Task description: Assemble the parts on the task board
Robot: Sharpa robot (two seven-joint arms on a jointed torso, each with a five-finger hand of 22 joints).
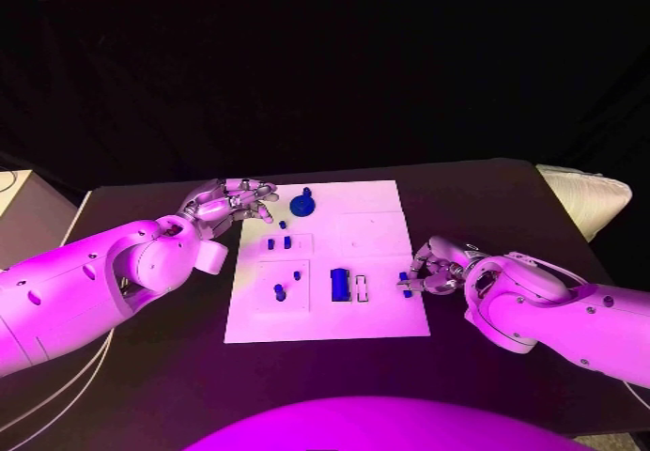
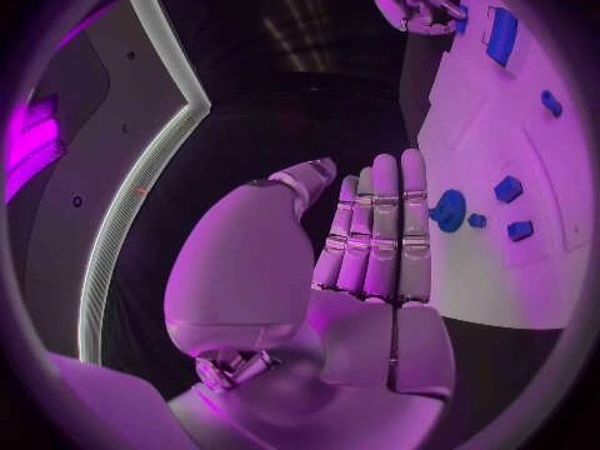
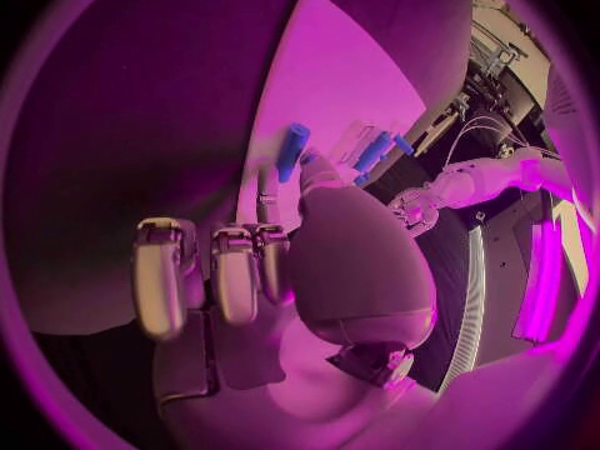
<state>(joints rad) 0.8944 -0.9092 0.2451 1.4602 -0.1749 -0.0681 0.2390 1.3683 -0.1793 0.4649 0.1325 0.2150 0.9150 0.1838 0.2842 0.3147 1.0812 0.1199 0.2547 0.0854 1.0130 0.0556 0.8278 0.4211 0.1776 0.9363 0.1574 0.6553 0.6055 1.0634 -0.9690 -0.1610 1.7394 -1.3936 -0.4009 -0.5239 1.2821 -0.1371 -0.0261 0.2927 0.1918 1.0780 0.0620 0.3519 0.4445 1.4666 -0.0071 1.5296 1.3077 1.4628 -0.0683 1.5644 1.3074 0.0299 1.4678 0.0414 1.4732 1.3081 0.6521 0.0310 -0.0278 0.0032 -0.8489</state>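
My right robot hand [image 1: 436, 269] pinches a small blue part [image 3: 291, 150] at the task board [image 1: 365, 202] edge, ready for seating; my left robot hand [image 1: 233, 204] hovers released at its far corner.

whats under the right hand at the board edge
The right hand pinches a small blue part over the right edge of the task board. The board around its fingertips is in view, and nothing else lies there.
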